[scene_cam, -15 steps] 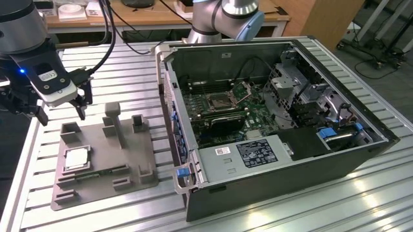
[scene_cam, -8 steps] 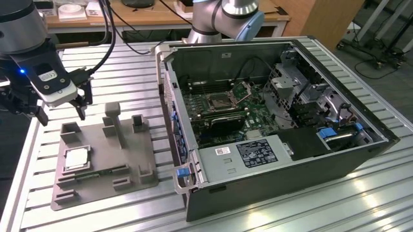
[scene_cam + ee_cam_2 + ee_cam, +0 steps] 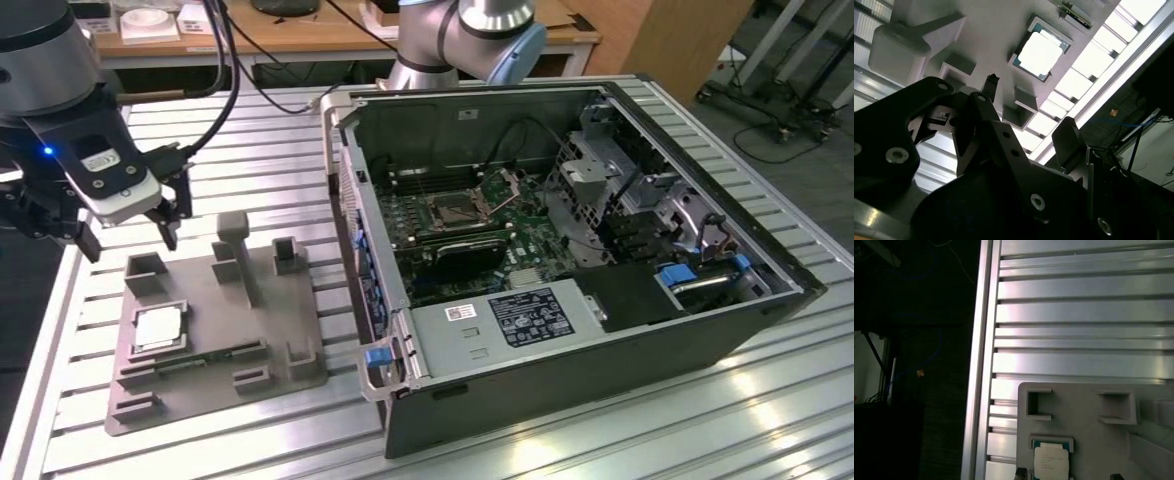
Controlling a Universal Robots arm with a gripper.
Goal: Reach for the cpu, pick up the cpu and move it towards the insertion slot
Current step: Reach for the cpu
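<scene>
Slatted aluminium table [image 3: 274, 150] carries a grey tray [image 3: 214, 395] and an open computer case [image 3: 534, 330]. The gripper [image 3: 131, 238] hovers with its fingers spread apart, holding nothing. Below it the cpu [image 3: 160, 328] lies flat in the tray's recess. The insertion slot [image 3: 451, 210] sits well apart from the gripper, inside the case. A good reach likely means centring over the chip, squaring the fingers to its edges and avoiding the tray's posts [image 3: 234, 235].

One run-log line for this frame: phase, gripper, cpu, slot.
phase: reach | gripper: open, empty, above grey tray | cpu: untouched in tray recess | insertion slot: inside open case
</scene>
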